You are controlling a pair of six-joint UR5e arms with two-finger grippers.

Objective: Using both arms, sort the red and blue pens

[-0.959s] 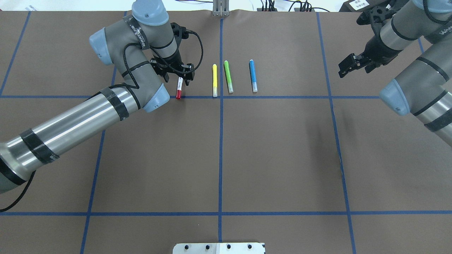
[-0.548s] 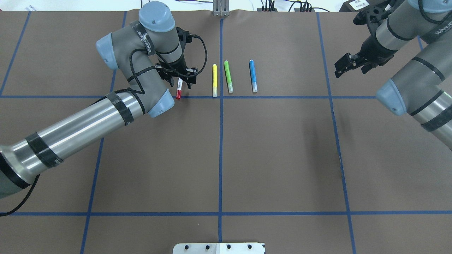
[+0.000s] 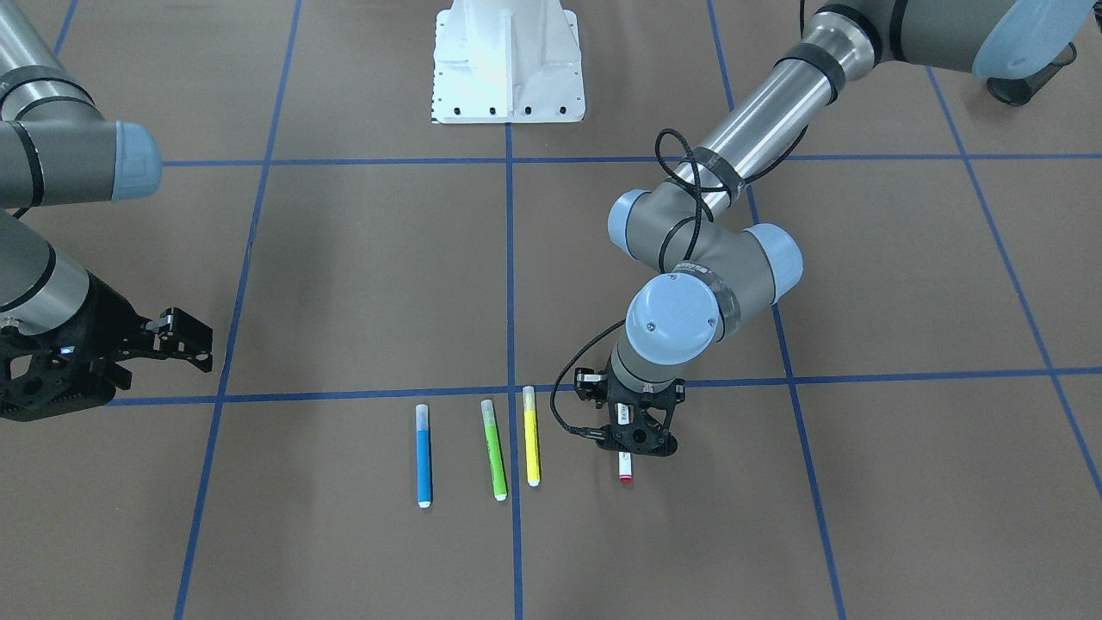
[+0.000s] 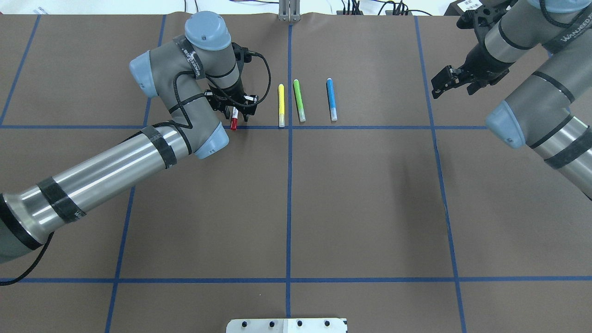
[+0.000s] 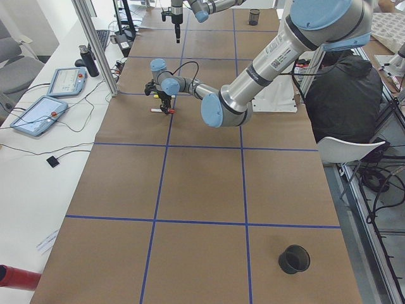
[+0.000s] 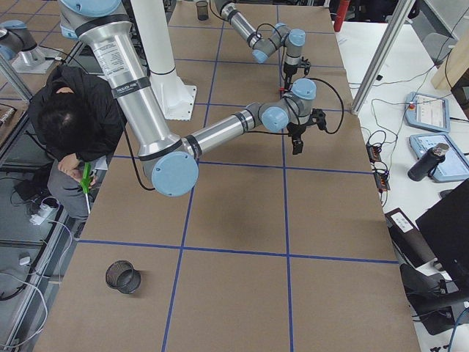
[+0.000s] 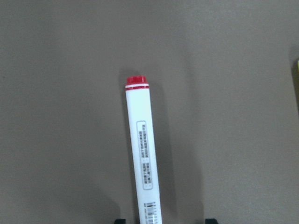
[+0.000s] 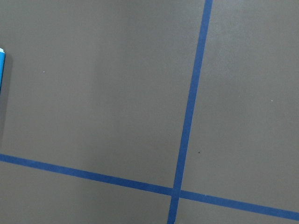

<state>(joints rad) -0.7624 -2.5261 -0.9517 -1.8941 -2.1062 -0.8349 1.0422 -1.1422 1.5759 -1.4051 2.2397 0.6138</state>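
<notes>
The red pen [image 4: 234, 121], white-barrelled with a red cap, lies on the brown table at the left end of the row of pens. My left gripper [image 4: 236, 110] is open and low over it. In the left wrist view the red pen [image 7: 142, 154] runs between the fingertips [image 7: 210, 220], and only its far end [image 3: 625, 469] and part of its barrel show in the front view. The blue pen [image 4: 331, 99] lies at the right end of the row. My right gripper [image 4: 449, 89] hangs open and empty well to its right. Only an edge of the blue pen [image 8: 1, 70] shows in the right wrist view.
A yellow highlighter [image 4: 280, 105] and a green highlighter [image 4: 299, 100] lie between the red and blue pens. Black mesh cups stand at both table ends [image 5: 295, 259] [image 6: 123, 276]. A seated person [image 6: 73, 125] is beside the robot's white base [image 3: 508, 60].
My left gripper has come down closer over the red pen, which has not moved. The right arm has shifted left and toward the far edge of the table.
</notes>
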